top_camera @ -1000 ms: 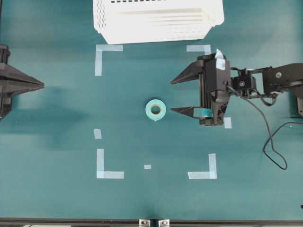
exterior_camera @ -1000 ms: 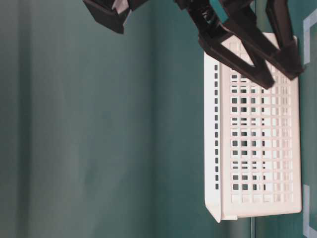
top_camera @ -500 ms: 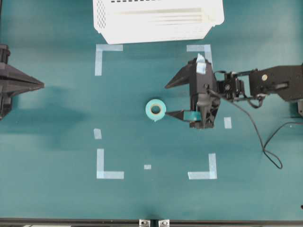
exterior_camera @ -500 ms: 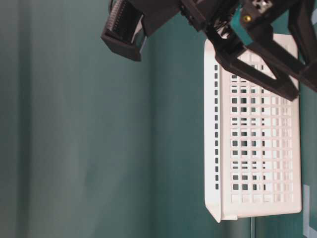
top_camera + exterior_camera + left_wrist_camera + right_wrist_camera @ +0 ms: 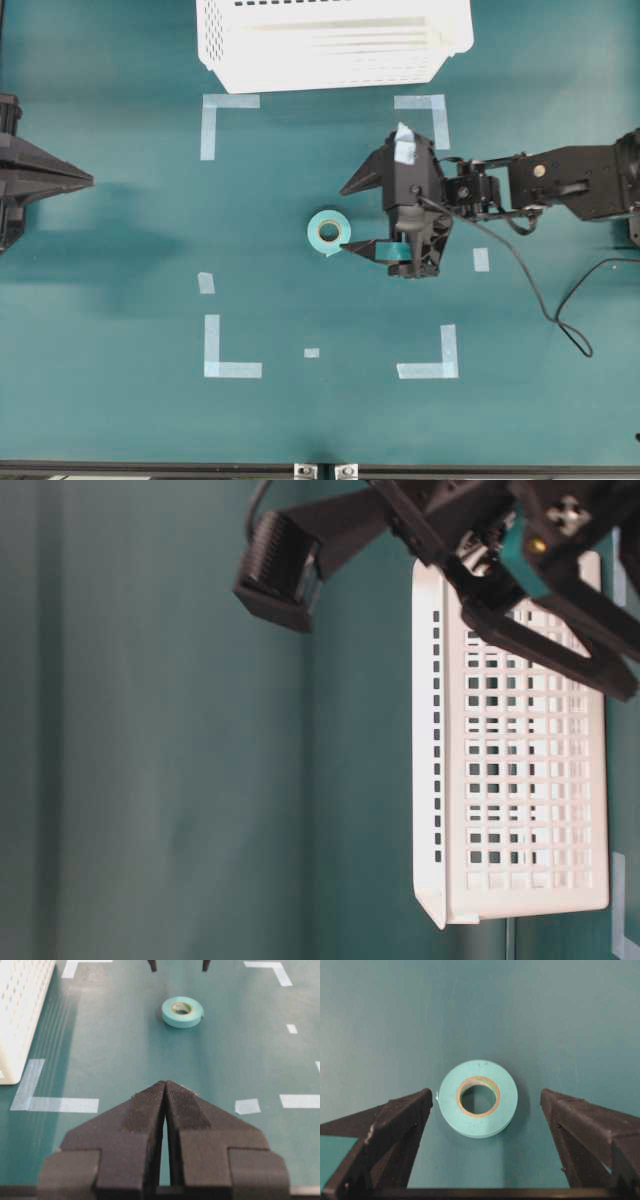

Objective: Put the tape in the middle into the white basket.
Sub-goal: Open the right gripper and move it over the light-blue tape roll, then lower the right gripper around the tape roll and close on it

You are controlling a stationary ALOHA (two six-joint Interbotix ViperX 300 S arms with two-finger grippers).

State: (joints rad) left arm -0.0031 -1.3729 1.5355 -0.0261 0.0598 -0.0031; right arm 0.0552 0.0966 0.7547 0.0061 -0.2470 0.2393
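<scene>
Tape flat mid-table, likely light and rigid; right gripper spread wide, empty, should pinch its outer wall; left gripper clenched.

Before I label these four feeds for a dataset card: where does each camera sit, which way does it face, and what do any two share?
Overhead: above the table, looking straight down; right hand open beside the small teal tape roll.
Table-level: low and turned sideways, facing the white slotted plastic basket; black arm parts up top.
Left wrist: behind the shut left hand, looking across at the roll.
Right wrist: looks down between open fingers at the roll.
Shared: both wrist views show the roll.
</scene>
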